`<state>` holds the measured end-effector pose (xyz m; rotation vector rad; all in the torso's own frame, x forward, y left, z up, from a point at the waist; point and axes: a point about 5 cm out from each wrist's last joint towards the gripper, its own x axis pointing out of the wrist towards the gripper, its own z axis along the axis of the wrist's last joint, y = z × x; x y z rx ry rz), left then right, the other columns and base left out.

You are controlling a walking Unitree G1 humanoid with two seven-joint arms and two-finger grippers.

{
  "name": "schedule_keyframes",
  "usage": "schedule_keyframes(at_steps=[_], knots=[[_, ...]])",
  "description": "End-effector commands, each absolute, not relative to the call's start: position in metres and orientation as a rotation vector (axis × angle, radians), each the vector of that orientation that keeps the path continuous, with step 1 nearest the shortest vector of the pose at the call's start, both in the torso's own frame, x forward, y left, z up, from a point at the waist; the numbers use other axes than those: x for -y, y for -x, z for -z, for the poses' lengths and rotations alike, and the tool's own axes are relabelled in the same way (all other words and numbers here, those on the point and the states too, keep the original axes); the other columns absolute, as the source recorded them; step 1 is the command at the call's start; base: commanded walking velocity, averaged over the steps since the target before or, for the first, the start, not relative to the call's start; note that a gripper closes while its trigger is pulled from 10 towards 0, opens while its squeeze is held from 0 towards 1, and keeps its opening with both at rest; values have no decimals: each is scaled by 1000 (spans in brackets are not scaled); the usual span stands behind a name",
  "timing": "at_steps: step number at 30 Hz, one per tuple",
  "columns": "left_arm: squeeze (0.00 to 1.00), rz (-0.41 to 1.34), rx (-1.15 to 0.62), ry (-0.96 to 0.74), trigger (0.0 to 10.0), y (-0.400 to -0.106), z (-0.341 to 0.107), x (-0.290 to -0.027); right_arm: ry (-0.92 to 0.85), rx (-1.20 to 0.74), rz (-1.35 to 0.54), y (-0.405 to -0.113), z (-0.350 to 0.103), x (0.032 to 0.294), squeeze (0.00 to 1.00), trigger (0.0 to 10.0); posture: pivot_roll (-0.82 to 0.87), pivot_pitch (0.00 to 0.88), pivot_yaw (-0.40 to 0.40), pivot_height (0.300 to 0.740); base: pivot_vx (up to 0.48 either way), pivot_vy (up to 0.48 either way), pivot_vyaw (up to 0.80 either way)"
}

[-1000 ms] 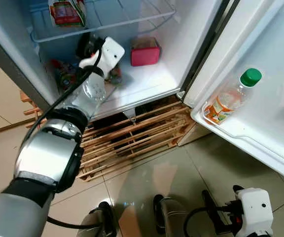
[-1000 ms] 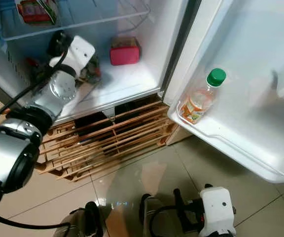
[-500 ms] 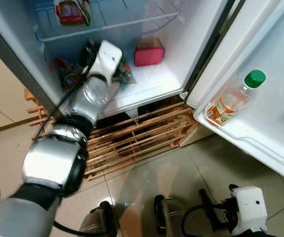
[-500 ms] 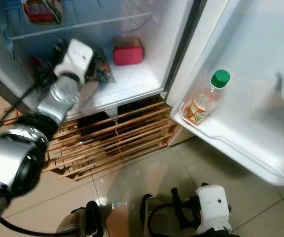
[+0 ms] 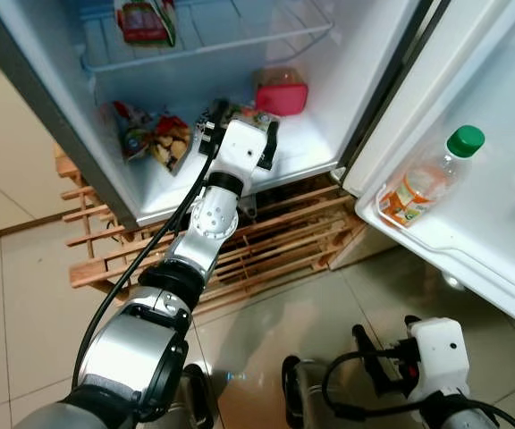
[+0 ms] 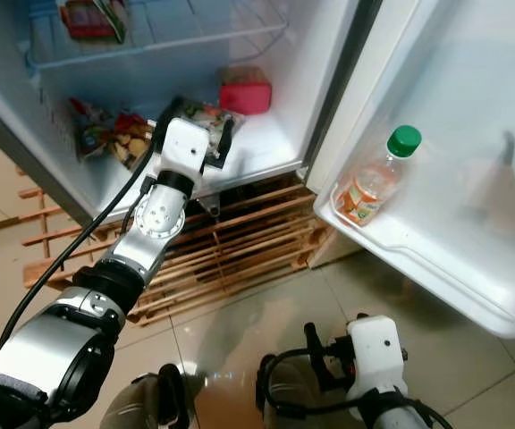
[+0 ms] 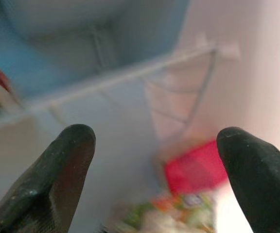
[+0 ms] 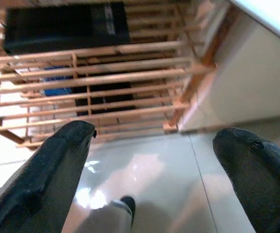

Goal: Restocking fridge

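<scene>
The left gripper, fingers spread and empty, hovers at the front edge of the white fridge floor, just before a colourful snack packet and near a red box, so placing looks done and fetching more stock seems next, while the right gripper hangs open over the tiled floor.

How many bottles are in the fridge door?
1. A bottle with a green cap stands in the door shelf on the right. Others may be hidden higher up.

Wooden slatted pallet: on the floor beneath the open appliance. Black box: under the slats. Floor: beige glossy tiles, dark grout lines.
</scene>
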<state>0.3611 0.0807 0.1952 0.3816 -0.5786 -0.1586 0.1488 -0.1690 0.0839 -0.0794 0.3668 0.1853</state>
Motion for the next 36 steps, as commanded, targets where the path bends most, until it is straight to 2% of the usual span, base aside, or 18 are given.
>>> schedule_keyframes(at_steps=[1, 3, 5, 7, 11, 15, 19, 23, 24, 25, 29, 32, 36], knots=[[0, 171, 592, -398, 10000, -357, -194, -79, 87, -382, -170, -147, -80, 171, 0, 10000, -353, 165, -12, 740, 0, 0, 0], [0, 194, 604, -379, 10000, -347, -195, -85, 86, -368, -172, -153, -79, 170, 0, 10000, -337, 152, -5, 740, 0, 0, 0], [0, 247, 498, -239, 10000, -339, -185, -86, 79, -353, -171, -159, -78, 169, 0, 10000, -315, 139, 2, 740, 0, 0, 0], [0, 257, 478, -213, 10000, -338, -182, -85, 77, -351, -170, -161, -78, 169, 0, 10000, -310, 137, 3, 740, 0, 0, 0], [0, 361, 387, -139, 10000, -303, -166, -83, 6, -319, -144, -180, -76, 167, 0, 10000, -235, 109, 8, 740, 0, 0, 0], [0, 391, 363, -122, 10000, -277, -170, -87, -10, -266, -135, -208, -79, 167, 0, 10000, -172, 98, 2, 740, 0, 0, 0], [0, 339, 336, -140, 10000, -261, -171, -108, -9, -213, -120, -245, -85, 169, 0, 10000, -87, 80, -13, 740, 0, 0, 0], [0, 291, 272, -158, 10000, -248, -166, -122, -8, -177, -92, -266, -88, 168, 0, 10000, -45, 66, -19, 740, 0, 0, 0], [0, 284, 262, -160, 10000, -246, -165, -124, -6, -173, -87, -269, -88, 167, 0, 10000, -45, 66, -19, 740, 0, 0, 0], [0, 275, 239, -169, 10000, -242, -160, -125, 5, -167, -109, -285, -87, 156, 0, 10000, -26, 63, -20, 740, 0, 0, 0], [0, 275, 218, -184, 10000, -239, -159, -125, 7, -158, -119, -302, -87, 149, 0, 10000, 1, 70, -24, 740, 0, 0, 0], [0, 245, 199, -214, 10000, -238, -159, -138, 23, -163, -112, -326, -87, 141, 0, 10000, 39, 78, -28, 740, 0, 0, 0], [0, 213, 182, -232, 10000, -234, -161, -146, 44, -165, -96, -344, -92, 137, 0, 10000, 75, 79, -35, 740, 0, 0, 0]])
